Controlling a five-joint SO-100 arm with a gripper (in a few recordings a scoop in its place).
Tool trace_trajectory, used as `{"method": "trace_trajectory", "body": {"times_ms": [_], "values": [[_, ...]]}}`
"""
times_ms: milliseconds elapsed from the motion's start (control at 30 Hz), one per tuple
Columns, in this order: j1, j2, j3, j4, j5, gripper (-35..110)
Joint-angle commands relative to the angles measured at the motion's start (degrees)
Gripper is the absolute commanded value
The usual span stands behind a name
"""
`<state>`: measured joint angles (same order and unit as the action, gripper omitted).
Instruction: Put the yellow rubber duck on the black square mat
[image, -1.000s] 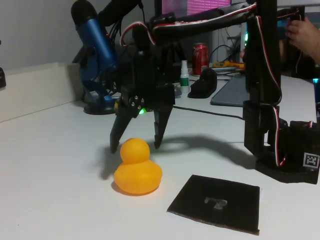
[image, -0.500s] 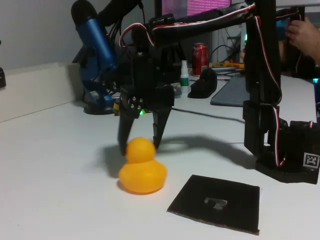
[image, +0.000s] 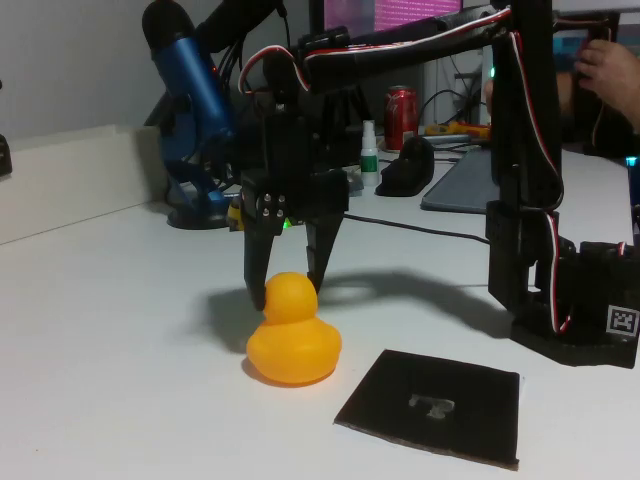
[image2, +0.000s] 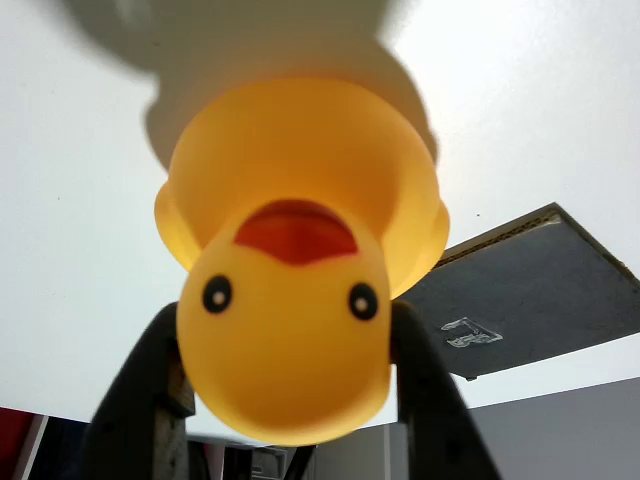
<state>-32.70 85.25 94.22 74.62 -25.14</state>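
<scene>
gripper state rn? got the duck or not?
Gripper: shut on the yellow rubber duck, fingers on either side of its head; the duck is on the table, beside the black square mat.

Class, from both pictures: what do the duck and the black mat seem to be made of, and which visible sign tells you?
Yellow rubber duck: probably soft rubber or vinyl, smooth with a soft sheen and rounded moulded form. Black square mat: thin flat matte sheet, maybe card or foam; its pale cut edge shows in the wrist view.

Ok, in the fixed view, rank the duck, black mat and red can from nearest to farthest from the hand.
1. Yellow rubber duck: its head sits between the fingers of the hand.
2. Black square mat: lower right, on the table.
3. Red can: far back, behind the arm.
</scene>
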Motion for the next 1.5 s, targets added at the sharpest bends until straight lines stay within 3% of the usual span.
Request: {"method": "trace_trajectory", "body": {"times_ms": [0,400,767,1167,1467], "values": [[-1.7,14.0,-2.4,0.4,-0.7,10],[-2.6,26.3,-1.2,1.3,-0.8,10],[-20.7,26.5,8.7,1.3,-0.5,10],[-21.4,32.8,12.1,12.3,-1.1,10],[-21.3,36.0,13.3,14.1,-1.1,10]]}}
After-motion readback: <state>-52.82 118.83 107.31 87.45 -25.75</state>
